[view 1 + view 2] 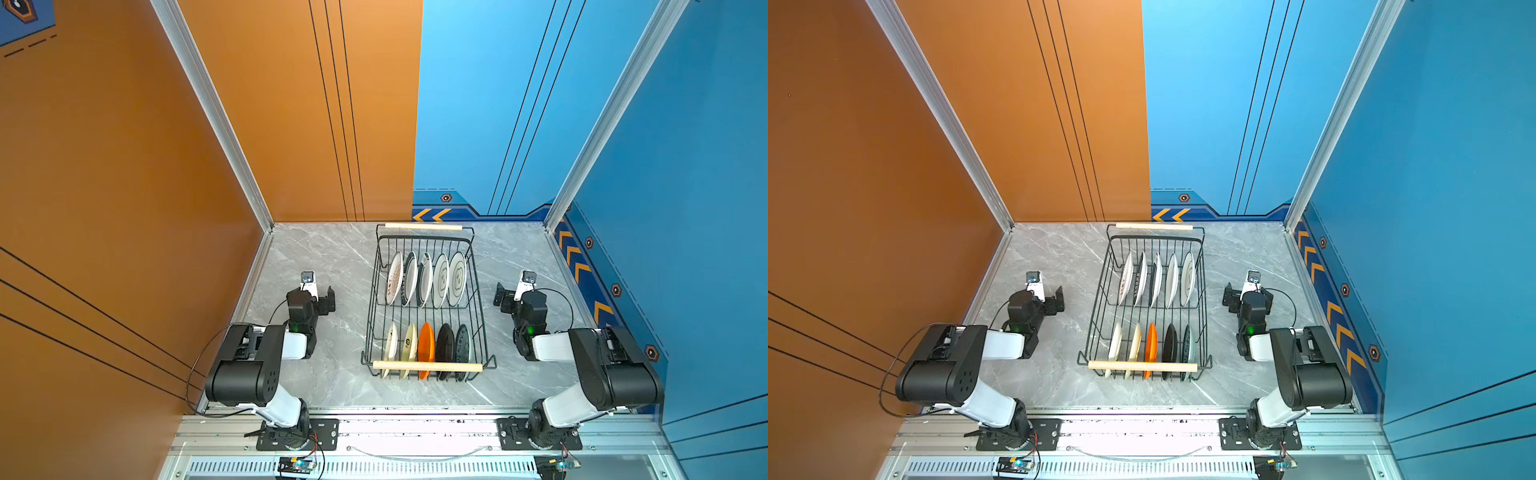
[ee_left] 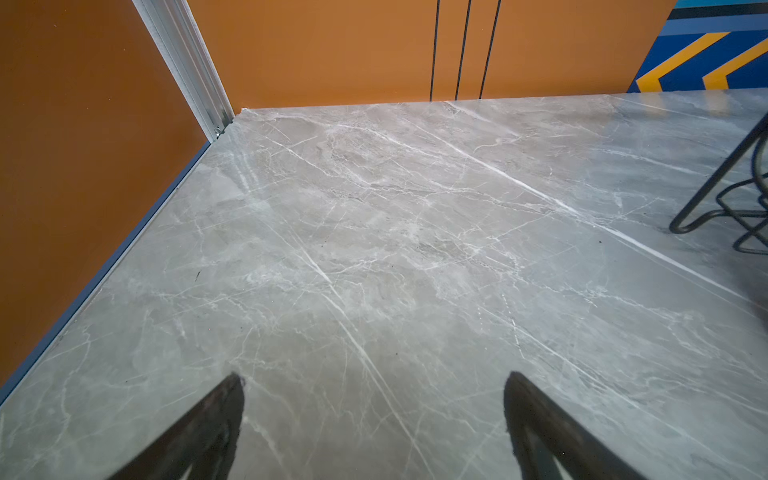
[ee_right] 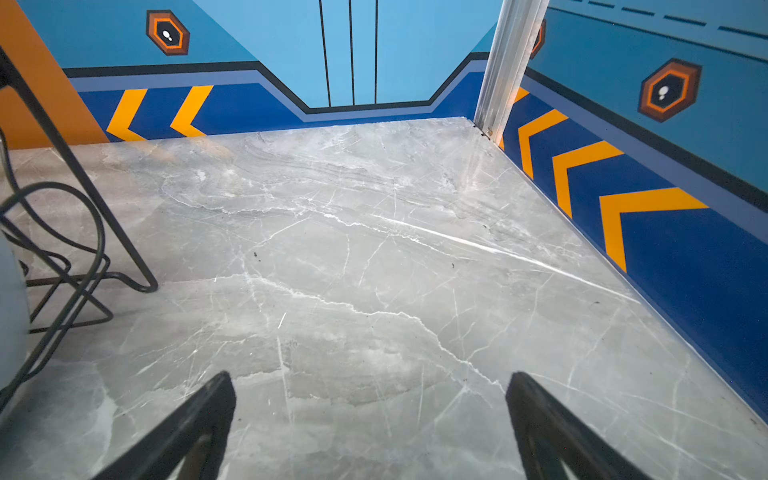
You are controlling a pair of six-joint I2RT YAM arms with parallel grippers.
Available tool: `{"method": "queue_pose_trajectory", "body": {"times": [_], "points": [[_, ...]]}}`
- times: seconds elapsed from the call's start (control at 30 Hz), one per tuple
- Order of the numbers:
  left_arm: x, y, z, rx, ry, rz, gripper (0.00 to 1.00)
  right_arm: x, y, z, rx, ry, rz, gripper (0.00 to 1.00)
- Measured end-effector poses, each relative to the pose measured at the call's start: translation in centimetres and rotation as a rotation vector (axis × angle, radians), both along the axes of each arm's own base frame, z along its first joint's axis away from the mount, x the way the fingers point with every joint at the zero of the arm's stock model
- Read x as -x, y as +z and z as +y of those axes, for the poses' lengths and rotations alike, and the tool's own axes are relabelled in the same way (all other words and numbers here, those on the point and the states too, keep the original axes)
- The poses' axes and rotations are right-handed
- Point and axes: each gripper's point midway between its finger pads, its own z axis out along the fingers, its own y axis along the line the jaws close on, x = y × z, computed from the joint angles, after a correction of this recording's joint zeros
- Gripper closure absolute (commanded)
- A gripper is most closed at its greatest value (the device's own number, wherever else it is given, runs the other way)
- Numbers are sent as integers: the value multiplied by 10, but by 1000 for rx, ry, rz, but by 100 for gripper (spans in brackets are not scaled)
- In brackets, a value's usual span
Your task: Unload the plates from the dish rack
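The dish rack [image 1: 428, 366] [image 1: 1142, 366], a black wire basket with two pale wooden handles, stands mid-table in both top views. All the plates stand on edge inside it. Several larger white plates [image 1: 441, 280] [image 1: 1171, 280] fill the far row. The near row holds smaller ones in cream, orange [image 1: 427, 349] [image 1: 1151, 345], black and teal. My left gripper [image 1: 329, 300] [image 1: 1059, 299] [image 2: 375, 375] hovers open over bare marble left of the rack. My right gripper [image 1: 500, 297] [image 1: 1229, 297] [image 3: 370, 374] is open to the rack's right. Rack wire [image 2: 720, 171] [image 3: 109, 222] shows at the edge of each wrist view.
The grey marble tabletop [image 1: 332, 257] is enclosed by an orange wall [image 1: 124, 208] on the left and a blue wall [image 1: 685, 208] on the right. Aluminium posts [image 1: 216, 120] rise at the far corners. Both arm bases sit on a metal rail [image 1: 415, 432] along the front edge.
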Motion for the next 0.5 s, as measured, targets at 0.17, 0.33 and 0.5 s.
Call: {"method": "queue_pose_trajectory", "body": {"times": [0.17,0.33,0.5], "points": [[0,0,0,0,0,0,2,0,0,2,6,8,2,0],[0,0,0,0,0,0,2,0,0,3,4,16,2,0],[0,0,0,0,0,0,2,-1,0,5,-1,28,2,0]]}}
